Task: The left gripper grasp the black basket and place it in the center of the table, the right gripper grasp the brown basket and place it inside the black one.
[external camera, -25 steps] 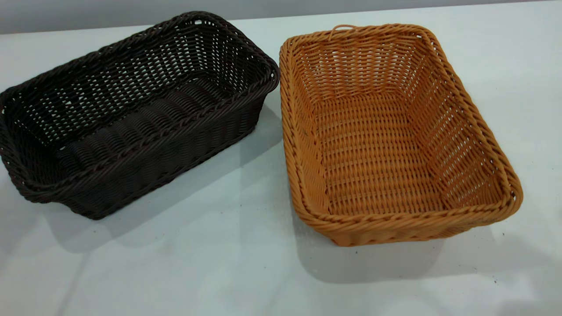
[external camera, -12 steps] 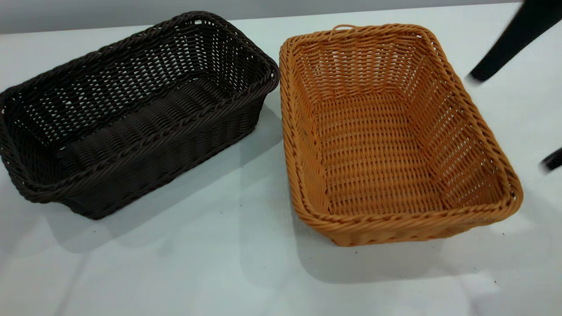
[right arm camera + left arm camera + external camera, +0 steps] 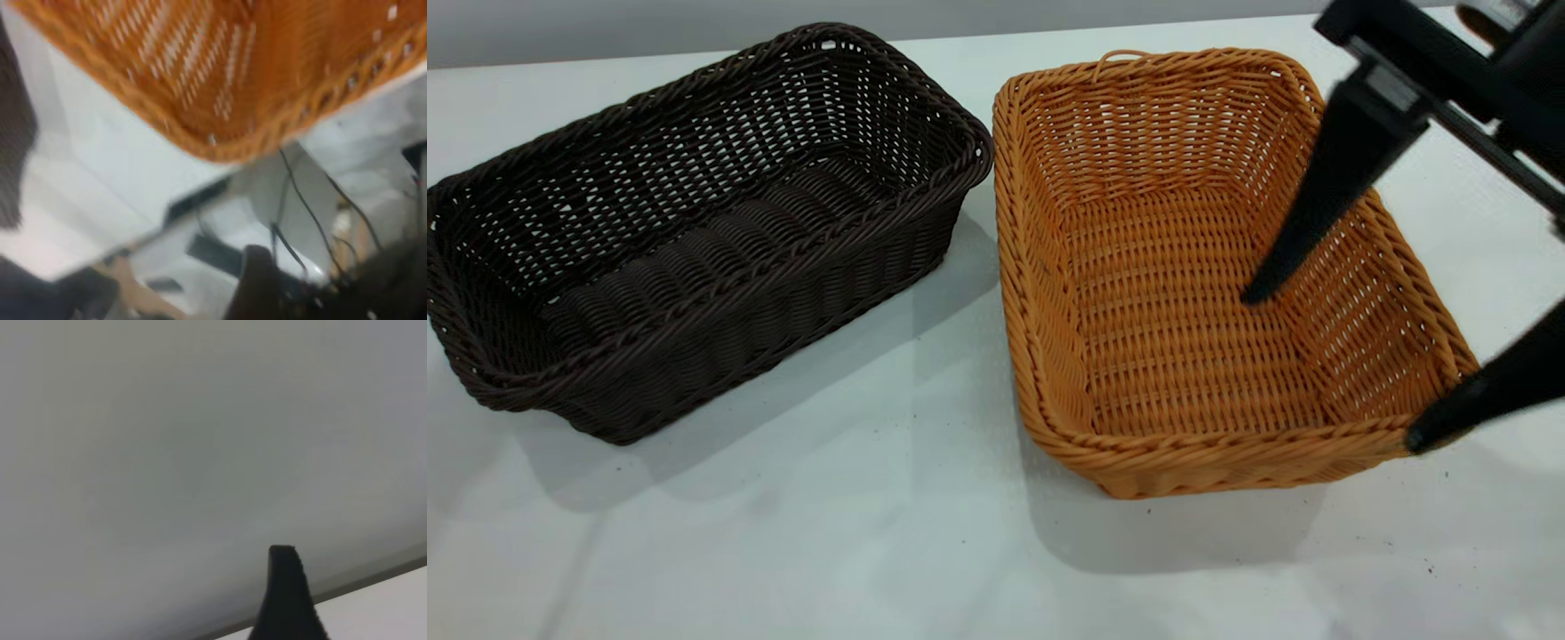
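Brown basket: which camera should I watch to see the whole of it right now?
The exterior view. It shows the whole brown basket, rim and floor, with the open right gripper straddling its right wall. The right wrist view catches only a blurred stretch of its rim and wall. The left wrist view shows none of it.

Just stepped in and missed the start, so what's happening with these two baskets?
Nothing has been lifted yet. The black basket and the brown basket sit side by side on the table, both empty. The right pincer is open above the brown basket's right side, one finger over its inside and the other past its near right corner, apparently lining up to grip that wall. The left pincer is away from both baskets.
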Available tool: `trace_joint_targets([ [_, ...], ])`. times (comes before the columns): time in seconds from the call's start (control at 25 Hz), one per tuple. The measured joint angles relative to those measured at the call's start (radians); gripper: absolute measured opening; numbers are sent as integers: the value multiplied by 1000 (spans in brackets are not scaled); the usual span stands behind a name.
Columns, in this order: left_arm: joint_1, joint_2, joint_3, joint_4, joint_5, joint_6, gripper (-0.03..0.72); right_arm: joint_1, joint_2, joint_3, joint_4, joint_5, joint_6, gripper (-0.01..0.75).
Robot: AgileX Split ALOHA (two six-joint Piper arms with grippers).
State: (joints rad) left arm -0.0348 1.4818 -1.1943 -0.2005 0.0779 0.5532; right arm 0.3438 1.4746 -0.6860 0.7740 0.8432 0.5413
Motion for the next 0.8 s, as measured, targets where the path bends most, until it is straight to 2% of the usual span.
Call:
trace_joint_targets([
  [0.16, 0, 0, 0, 0, -7, 0, 437, 6, 10, 0, -76, -105, 100, 567],
  [0.28, 0, 0, 0, 0, -39, 0, 437, 6, 52, 0, -115, -139, 146, 567],
  [0.48, 0, 0, 0, 0, -40, -1, 437, 6, 135, 0, -67, -60, 99, 567],
  [0.8, 0, 0, 0, -2, -37, -3, 437, 6, 207, 0, -40, -62, 42, 567],
])
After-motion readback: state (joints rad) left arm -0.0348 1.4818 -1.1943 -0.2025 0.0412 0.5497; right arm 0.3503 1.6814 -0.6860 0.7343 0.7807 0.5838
